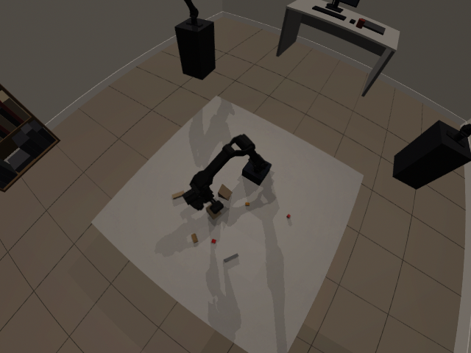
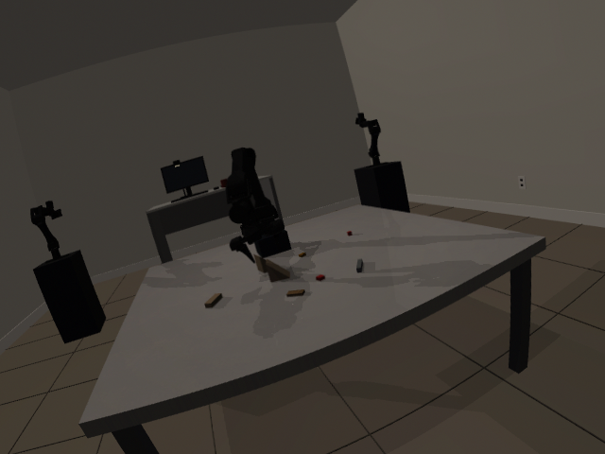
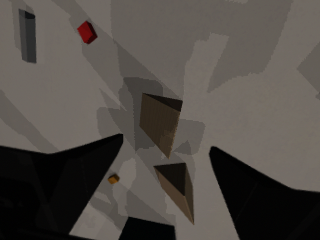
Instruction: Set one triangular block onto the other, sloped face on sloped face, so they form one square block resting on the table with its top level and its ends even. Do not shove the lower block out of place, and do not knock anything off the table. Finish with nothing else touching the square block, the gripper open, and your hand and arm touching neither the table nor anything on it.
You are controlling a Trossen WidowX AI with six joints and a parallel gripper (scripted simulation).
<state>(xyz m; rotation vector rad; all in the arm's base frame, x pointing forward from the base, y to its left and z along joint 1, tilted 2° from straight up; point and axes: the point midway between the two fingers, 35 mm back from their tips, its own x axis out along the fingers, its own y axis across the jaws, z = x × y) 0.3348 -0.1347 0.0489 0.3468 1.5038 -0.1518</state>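
One triangular block [image 1: 213, 213] [image 2: 278, 271] [image 3: 159, 122] sits on the table [image 1: 304, 182] [image 2: 195, 352], showing a broad wood-grain face and a dark triangular end in the wrist view. The second triangular block [image 1: 224, 192] [image 2: 259, 264] [image 3: 187, 197] is nearer the arm's base, turned differently, its dark triangular end facing the camera. They lie separately with a small gap; sloped faces do not meet. My gripper [image 3: 166, 144] is open wide and empty, above the blocks. One finger partly covers the first block in the top view. Whether a fingertip touches either block is unclear.
An orange block [image 1: 247, 204] [image 2: 302, 254] [image 3: 113, 178], two red blocks [image 1: 213, 241] [image 1: 288, 215], a grey bar [image 1: 230, 257] [image 2: 359, 265] [image 3: 28, 40], a small wooden block [image 1: 194, 237] [image 2: 295, 292] and a flat wooden bar [image 1: 177, 195] [image 2: 213, 300] lie around them.
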